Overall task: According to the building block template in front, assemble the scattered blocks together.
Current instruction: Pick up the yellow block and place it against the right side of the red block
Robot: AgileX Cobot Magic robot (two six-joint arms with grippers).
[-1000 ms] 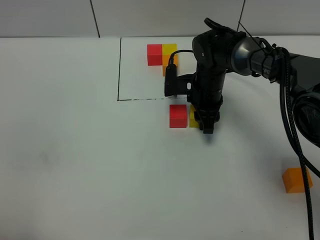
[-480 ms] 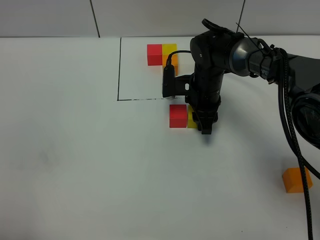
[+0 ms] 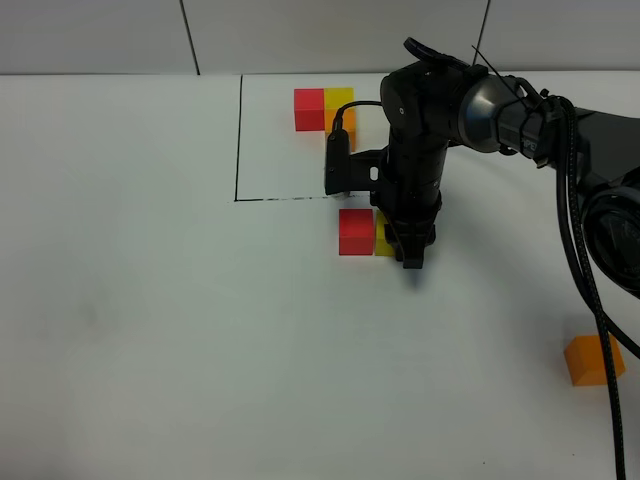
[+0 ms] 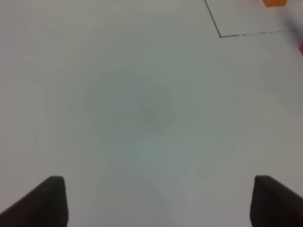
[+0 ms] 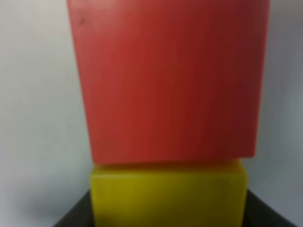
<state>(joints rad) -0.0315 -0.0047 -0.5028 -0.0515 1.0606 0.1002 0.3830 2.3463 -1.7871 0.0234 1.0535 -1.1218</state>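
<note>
The template [image 3: 324, 108] lies at the back inside a marked rectangle: red and yellow in a row, with orange adjoining the yellow. The loose red cube [image 3: 356, 232] sits just in front of the dashed line. The loose yellow cube [image 3: 383, 241] touches its right side and is mostly hidden by my right gripper [image 3: 411, 252]. In the right wrist view the yellow cube [image 5: 168, 194] sits between the dark fingers [image 5: 71, 217], pressed against the red cube [image 5: 165, 80]. The loose orange cube [image 3: 593, 361] lies far right in front. My left gripper [image 4: 156, 201] is open over bare table.
A black outline [image 3: 239, 140] with a dashed front edge marks the template's area on the white table [image 3: 180, 330]. The right arm's cables [image 3: 585, 270] hang along the right side. The left wrist view shows the outline's corner [image 4: 220, 35].
My right gripper has shifted slightly left with the yellow cube, closing the gap to the red cube. Nothing has moved in the last half second.
</note>
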